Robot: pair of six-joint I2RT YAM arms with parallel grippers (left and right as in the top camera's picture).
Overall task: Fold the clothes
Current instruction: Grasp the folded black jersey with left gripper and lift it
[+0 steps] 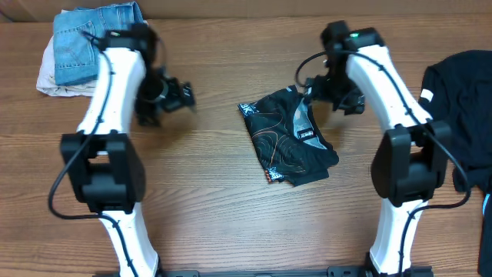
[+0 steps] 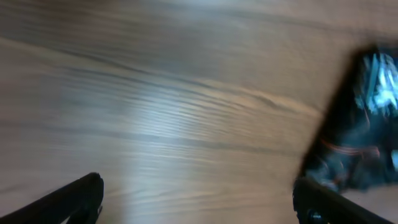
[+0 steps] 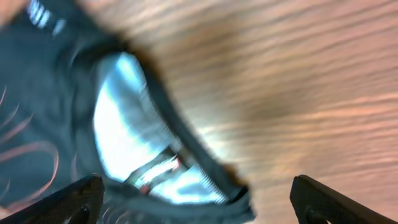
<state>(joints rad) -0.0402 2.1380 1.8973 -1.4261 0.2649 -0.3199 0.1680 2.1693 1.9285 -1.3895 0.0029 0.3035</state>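
Black orange-lined jersey (image 1: 284, 146), one, denim pile (image 1: 84, 38), one, dark garment (image 1: 461, 100), one

Robot-manipulation laboratory, bench set-up seen from the fixed overhead camera. Two white-and-black jointed arms, the left arm (image 1: 115, 85) and the right arm (image 1: 384, 85), rise from dark bases at the near edge of a bare wood-grain desk (image 1: 215, 177). An exposed black cable (image 1: 52, 192) loops beside the left base. Garments lie well apart on the desk: folded denim (image 1: 81, 38) on a pale cloth (image 1: 48, 73) at the far left corner, a black patterned jersey (image 1: 288, 138) at centre, and a dark garment (image 1: 461, 100) at the right edge.
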